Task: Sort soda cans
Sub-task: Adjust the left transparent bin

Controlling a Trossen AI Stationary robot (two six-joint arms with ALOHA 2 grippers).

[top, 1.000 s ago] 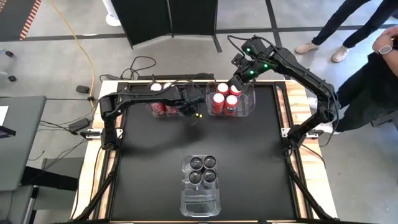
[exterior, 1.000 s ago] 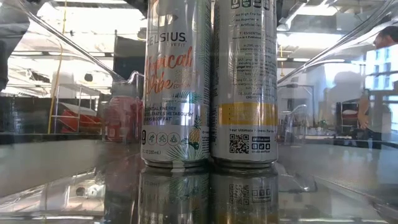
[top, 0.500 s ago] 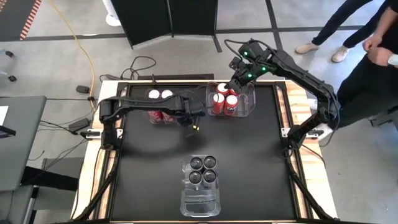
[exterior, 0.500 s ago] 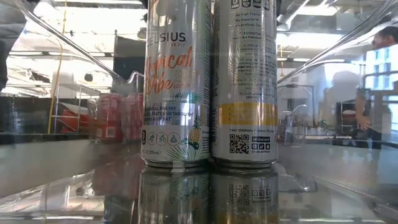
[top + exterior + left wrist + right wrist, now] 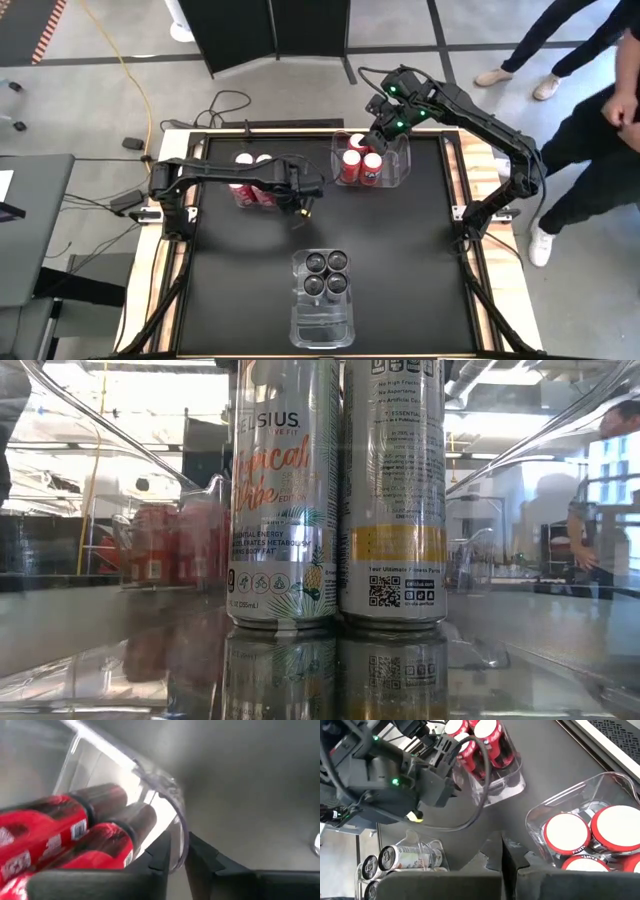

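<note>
Three clear bins hold the soda cans. Far left, the left gripper pinches the wall of the left bin of red cans, fingers narrow; step in hand looks like repositioning it. Grey cans sit near centre. Right gripper, closed and empty, hovers over the right bin.

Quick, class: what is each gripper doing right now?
Left gripper: closed on the clear bin's rim.
Right gripper: shut, holding nothing.
</note>
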